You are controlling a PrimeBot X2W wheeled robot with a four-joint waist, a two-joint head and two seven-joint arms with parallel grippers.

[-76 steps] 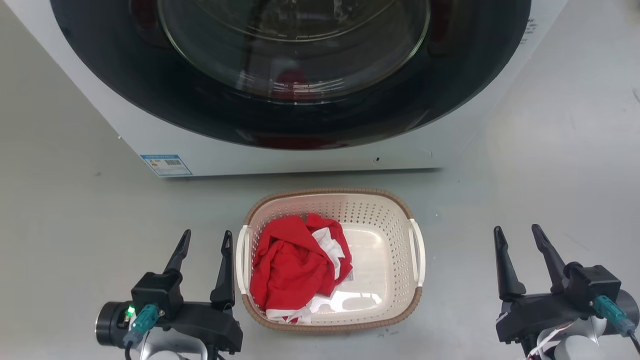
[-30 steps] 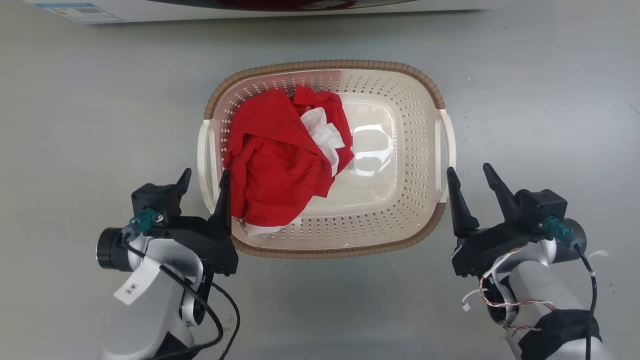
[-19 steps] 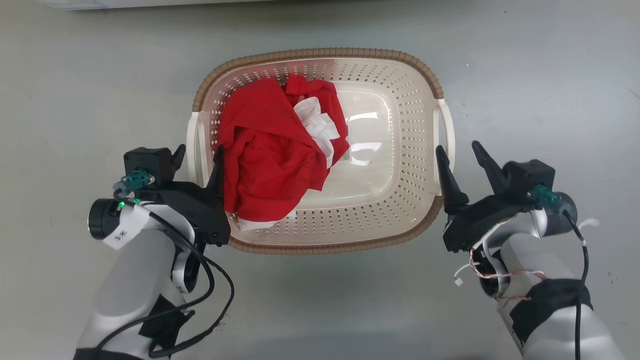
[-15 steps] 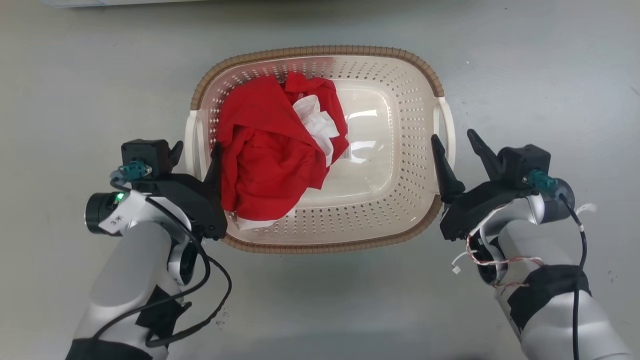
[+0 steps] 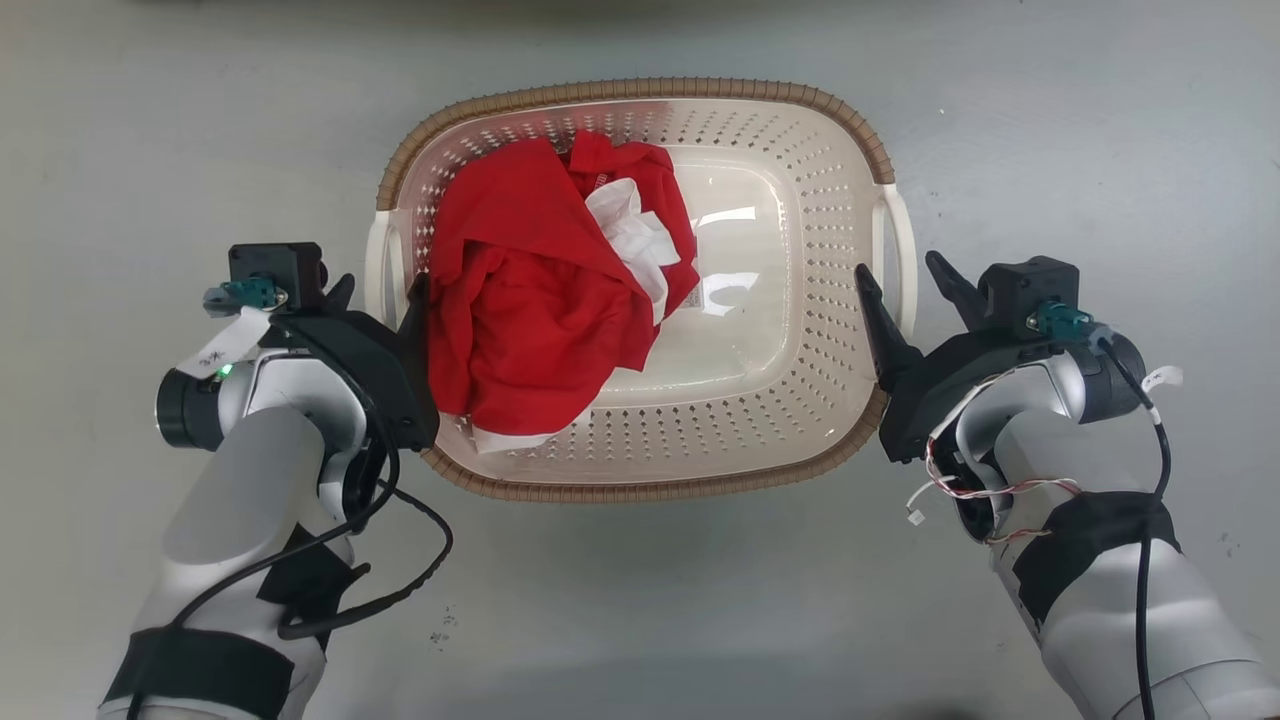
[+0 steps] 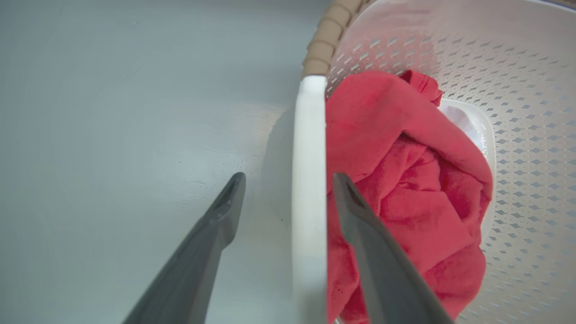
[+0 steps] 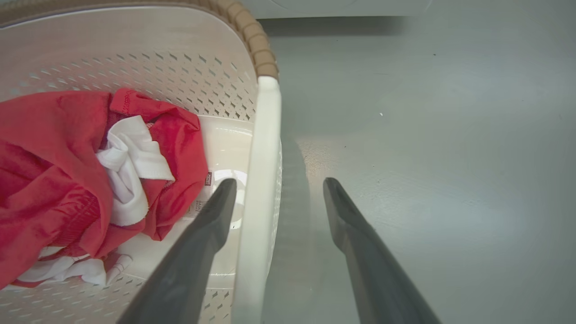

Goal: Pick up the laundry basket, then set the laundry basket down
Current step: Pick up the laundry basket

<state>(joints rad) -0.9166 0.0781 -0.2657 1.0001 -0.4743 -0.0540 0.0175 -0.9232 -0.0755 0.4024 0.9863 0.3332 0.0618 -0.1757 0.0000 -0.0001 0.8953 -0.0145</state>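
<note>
The laundry basket (image 5: 640, 88), cream with a brown rim, stands on the grey floor and holds a red and white garment (image 5: 540, 300). My left gripper (image 5: 378, 295) is open and straddles the basket's left white handle (image 5: 374, 250), one finger outside and one inside against the cloth. My right gripper (image 5: 898, 268) is open and straddles the right handle (image 5: 905, 245) the same way. In the left wrist view the handle (image 6: 309, 157) runs between the open gripper's (image 6: 288, 177) fingers. In the right wrist view the handle (image 7: 265, 135) passes between the open gripper's (image 7: 280, 181) fingers.
Bare grey floor (image 5: 120, 120) lies on every side of the basket. A strip of the white washing machine base (image 7: 342, 6) shows beyond the basket in the right wrist view.
The head camera has tilted down, so the washing machine left the picture. Both open grippers moved down at the basket's sides until their fingers straddle the two handles.
</note>
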